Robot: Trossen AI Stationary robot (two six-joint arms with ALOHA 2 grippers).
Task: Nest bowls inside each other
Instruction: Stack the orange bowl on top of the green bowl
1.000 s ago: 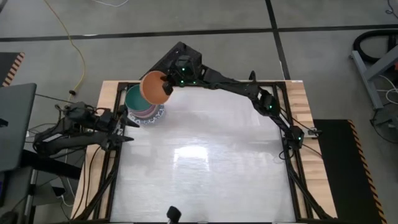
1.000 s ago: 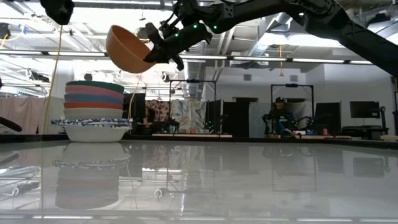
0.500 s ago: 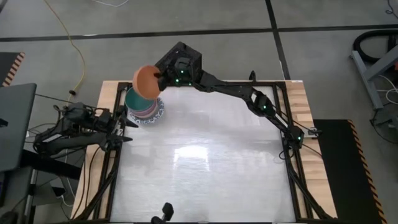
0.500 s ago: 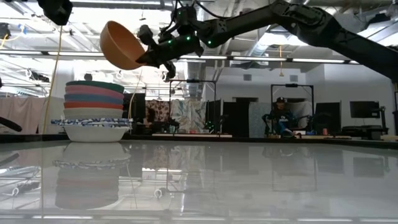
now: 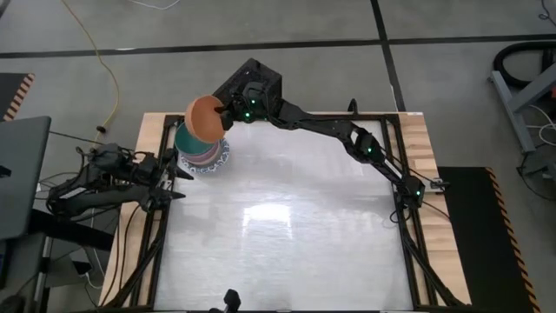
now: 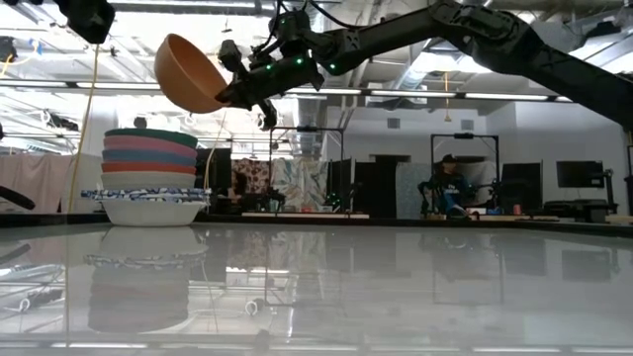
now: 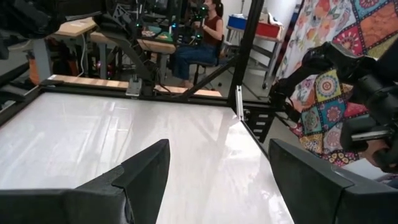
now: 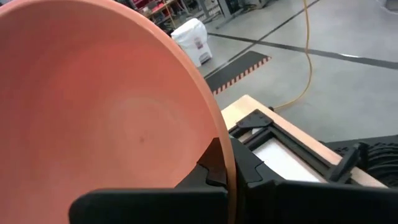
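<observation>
Bowls: an orange bowl (image 5: 205, 116) is pinched by its rim in the right hand (image 6: 240, 87), tilted, above the stack (image 6: 150, 178), not touching it.
Left hand (image 5: 170, 170): waits just beside the stack on its left, fingers spread wide, holding nothing.
Stack: sits below and slightly left of the right hand; green bowl (image 6: 150, 133) on top, pink, blue and red layers under it, white blue-rimmed bowl (image 6: 148, 206) at the base.
Right hand: clamped shut on the orange bowl's rim, as the right wrist view shows.
Change: over the last second the orange bowl has moved slightly left above the stack, so lowering and release look next.
Bench (image 5: 287, 226): white, glossy, reflective.
Room: workshop with racks and screens; a seated person (image 6: 442, 190) far behind.
</observation>
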